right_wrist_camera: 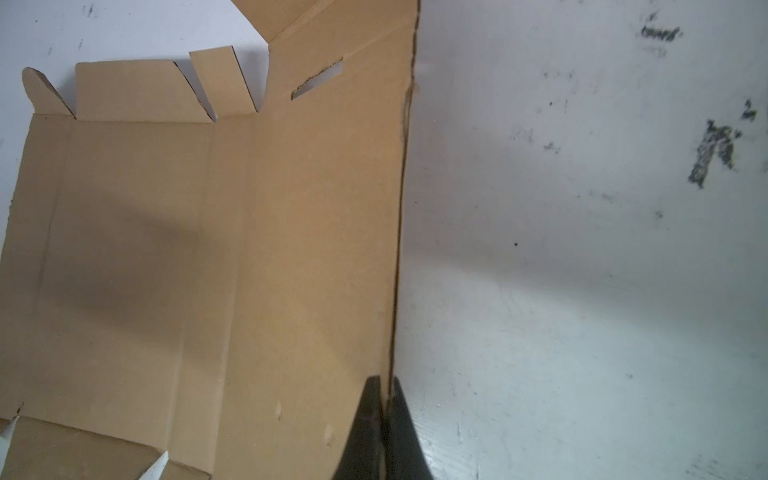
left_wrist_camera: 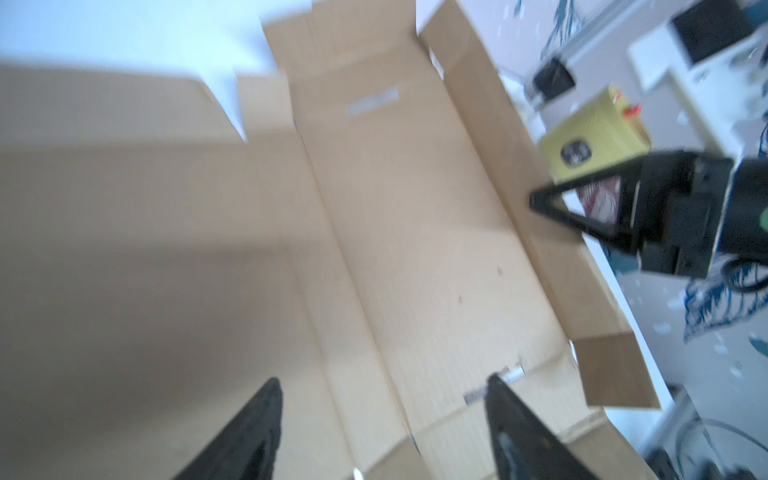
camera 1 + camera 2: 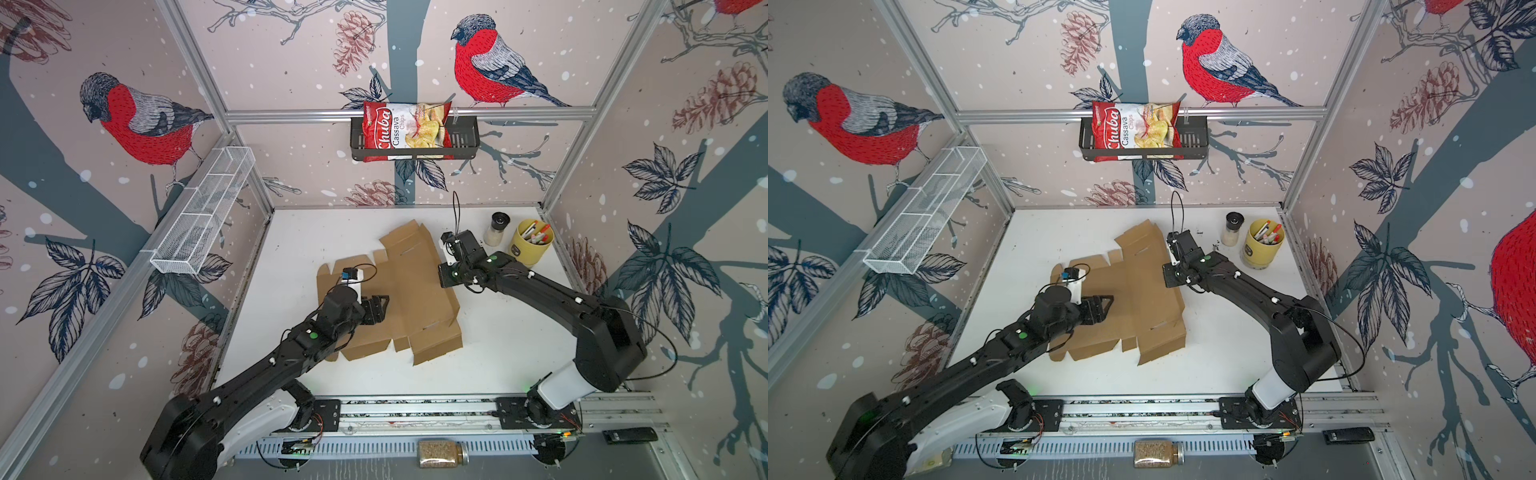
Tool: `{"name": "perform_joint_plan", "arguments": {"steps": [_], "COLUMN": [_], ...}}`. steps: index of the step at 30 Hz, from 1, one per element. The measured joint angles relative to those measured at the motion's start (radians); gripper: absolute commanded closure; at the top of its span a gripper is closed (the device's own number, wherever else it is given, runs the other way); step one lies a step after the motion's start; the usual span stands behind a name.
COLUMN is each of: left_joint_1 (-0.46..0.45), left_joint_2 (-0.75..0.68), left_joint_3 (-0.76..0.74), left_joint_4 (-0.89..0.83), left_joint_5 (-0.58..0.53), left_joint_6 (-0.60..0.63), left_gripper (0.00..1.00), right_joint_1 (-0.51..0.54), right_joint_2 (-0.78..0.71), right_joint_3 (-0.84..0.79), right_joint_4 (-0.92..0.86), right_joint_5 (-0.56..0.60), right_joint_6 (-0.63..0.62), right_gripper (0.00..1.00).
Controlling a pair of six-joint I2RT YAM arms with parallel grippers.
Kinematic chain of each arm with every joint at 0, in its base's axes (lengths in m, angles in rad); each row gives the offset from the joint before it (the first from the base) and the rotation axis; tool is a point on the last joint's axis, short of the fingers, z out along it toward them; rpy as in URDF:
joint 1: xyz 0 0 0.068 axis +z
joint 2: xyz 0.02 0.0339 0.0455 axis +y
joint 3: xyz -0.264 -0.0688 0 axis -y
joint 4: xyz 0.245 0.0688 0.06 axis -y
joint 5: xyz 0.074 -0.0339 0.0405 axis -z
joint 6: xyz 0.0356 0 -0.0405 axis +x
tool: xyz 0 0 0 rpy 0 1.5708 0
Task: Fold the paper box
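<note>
Top views both show a white wire basket (image 3: 203,212) mounted on the left wall, above the counter (image 3: 498,332). To its right, the left hand (image 3: 376,309) is positioned over the left half of the box (image 3: 415,282) and points toward the middle of the sheet. In the left wrist view the left hand (image 2: 382,380) has its fingers (image 2: 266,411) set wide apart with only cardboard (image 2: 395,208) below them. This view is blurred, so contact with the sheet cannot be determined. The box (image 3: 1142,282) lies unfolded at mid-counter, and its main panels are flat on the surface. On the rear wall above it, a red chip bag (image 3: 405,129) sits in a black basket (image 3: 463,141). The long panel on the right edge of the box is raised from the counter. The right hand (image 3: 449,276) is at that edge. In the right wrist view the right hand (image 1: 384,390) has its fingers (image 1: 368,415) closed together on the raised panel's edge, with the box (image 1: 166,249) spread out to one side and bare counter (image 1: 582,249) on the other. Further right, near the rear right corner, a shaker (image 3: 496,228) stands upright just beside a yellow cup (image 3: 530,249) holding pens. Both are apart from the box.
</note>
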Motion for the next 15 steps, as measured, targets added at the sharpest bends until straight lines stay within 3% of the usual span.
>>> {"name": "perform_joint_plan", "arguments": {"steps": [5, 15], "left_joint_1": [0.158, 0.171], "left_joint_2": [0.066, 0.159], "left_joint_3": [0.09, 0.172], "left_joint_4": [0.009, 0.049], "left_joint_5": [-0.017, 0.016], "left_joint_6": [0.051, 0.108], "left_gripper": [0.3, 0.35], "right_joint_1": [0.06, 0.169], "right_joint_2": [0.031, 0.105], "right_joint_3": [0.135, 0.385], "right_joint_4": [-0.126, -0.366], "right_joint_5": [0.128, 0.446], "right_joint_6": [-0.048, -0.114], "right_gripper": [0.95, 0.94]}}
